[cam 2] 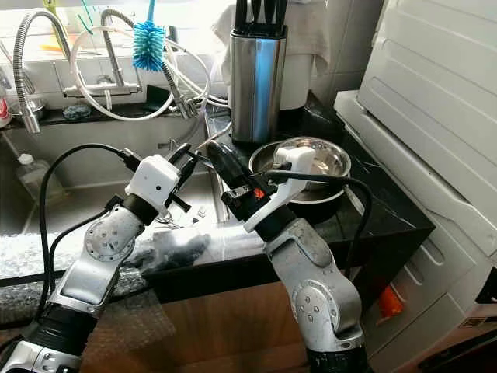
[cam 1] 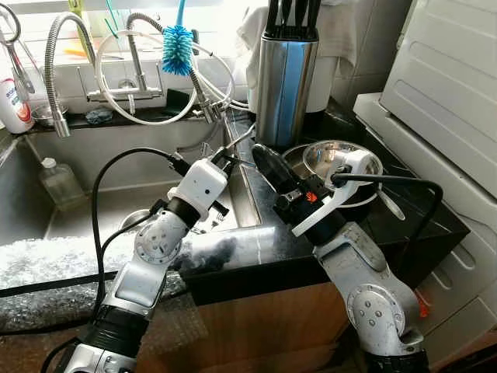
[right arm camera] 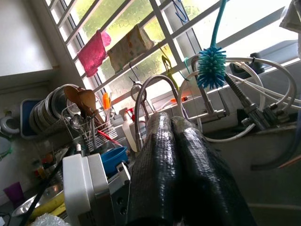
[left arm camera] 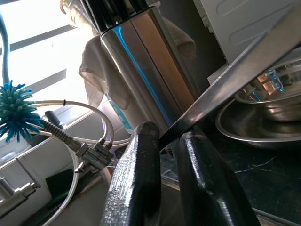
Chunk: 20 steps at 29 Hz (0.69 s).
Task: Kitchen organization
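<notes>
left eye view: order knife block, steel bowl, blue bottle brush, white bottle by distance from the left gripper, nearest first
From the left gripper:
1. Knife block, just behind it, to its right.
2. Steel bowl, on the counter to the right.
3. Blue bottle brush, up by the taps; close to bowl's distance.
4. White bottle, far left.

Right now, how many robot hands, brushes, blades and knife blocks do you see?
Black two-fingered hands: 2 (left hand, right hand)
Fluffy blue bottle brush: 1
Tall steel knife block: 1
Thin steel blade in left hand: 1
Total: 5
</notes>
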### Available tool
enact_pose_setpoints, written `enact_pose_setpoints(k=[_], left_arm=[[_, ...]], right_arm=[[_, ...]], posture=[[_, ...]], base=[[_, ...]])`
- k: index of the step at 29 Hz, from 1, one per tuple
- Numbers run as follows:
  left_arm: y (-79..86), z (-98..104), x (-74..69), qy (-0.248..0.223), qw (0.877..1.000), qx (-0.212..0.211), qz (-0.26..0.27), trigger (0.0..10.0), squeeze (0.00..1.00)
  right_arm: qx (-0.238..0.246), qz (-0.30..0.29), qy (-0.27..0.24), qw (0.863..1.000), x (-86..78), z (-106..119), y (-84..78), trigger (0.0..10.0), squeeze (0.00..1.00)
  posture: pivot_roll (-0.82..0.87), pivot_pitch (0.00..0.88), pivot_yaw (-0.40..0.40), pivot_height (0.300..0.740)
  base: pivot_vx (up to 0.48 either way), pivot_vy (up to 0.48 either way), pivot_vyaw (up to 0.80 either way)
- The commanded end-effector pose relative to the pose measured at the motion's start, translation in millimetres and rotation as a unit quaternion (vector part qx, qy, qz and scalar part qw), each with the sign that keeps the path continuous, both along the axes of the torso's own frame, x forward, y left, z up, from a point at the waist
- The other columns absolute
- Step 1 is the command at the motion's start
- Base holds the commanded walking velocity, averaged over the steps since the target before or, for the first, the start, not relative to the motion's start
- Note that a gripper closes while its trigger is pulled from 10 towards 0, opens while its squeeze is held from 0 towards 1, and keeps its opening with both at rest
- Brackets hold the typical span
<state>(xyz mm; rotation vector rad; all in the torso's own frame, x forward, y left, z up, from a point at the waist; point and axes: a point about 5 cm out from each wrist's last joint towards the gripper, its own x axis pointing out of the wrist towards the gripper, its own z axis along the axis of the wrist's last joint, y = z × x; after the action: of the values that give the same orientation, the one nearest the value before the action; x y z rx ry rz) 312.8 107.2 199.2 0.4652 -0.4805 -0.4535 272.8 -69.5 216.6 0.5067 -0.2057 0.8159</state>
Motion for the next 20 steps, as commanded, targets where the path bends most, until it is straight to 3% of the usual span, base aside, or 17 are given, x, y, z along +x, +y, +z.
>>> enact_pose_setpoints(k=[1,9,10,11,20], left_arm=[[2.2,10.9,-0.8,-0.02,1.0,-0.017,0.004,0.0,0.0],[2.0,9.9,-1.2,-0.019,1.0,-0.019,0.006,0.0,0.0],[2.3,9.8,-1.3,-0.019,1.0,-0.02,0.006,0.0,0.0],[2.4,9.7,-1.2,-0.019,1.0,-0.019,0.007,0.0,0.0],[4.1,9.7,0.1,-0.019,1.0,-0.02,0.012,0.0,0.0]], right_arm=[[-0.02,-0.015,0.01,1.0,1.8,-6.5,-4.6,10.0,0.0],[-0.026,-0.025,0.005,0.999,3.1,-6.7,-5.5,10.0,0.0],[-0.026,-0.025,0.005,0.999,3.2,-6.8,-5.3,10.0,0.76],[-0.026,-0.024,0.004,0.999,3.2,-6.7,-5.1,10.0,1.0],[-0.027,-0.03,-0.004,0.999,4.1,-5.5,-4.3,10.0,1.0]], posture=[[-0.13,0.0,-0.017,0.74],[-0.13,0.0,-0.022,0.74],[-0.13,0.0,-0.022,0.74],[-0.13,0.0,-0.023,0.74],[-0.13,0.0,-0.02,0.74]], base=[[0.0,0.0,0.0],[0.0,0.0,0.0],[0.0,0.0,0.0],[0.0,0.0,0.0],[0.0,0.0,0.0]])
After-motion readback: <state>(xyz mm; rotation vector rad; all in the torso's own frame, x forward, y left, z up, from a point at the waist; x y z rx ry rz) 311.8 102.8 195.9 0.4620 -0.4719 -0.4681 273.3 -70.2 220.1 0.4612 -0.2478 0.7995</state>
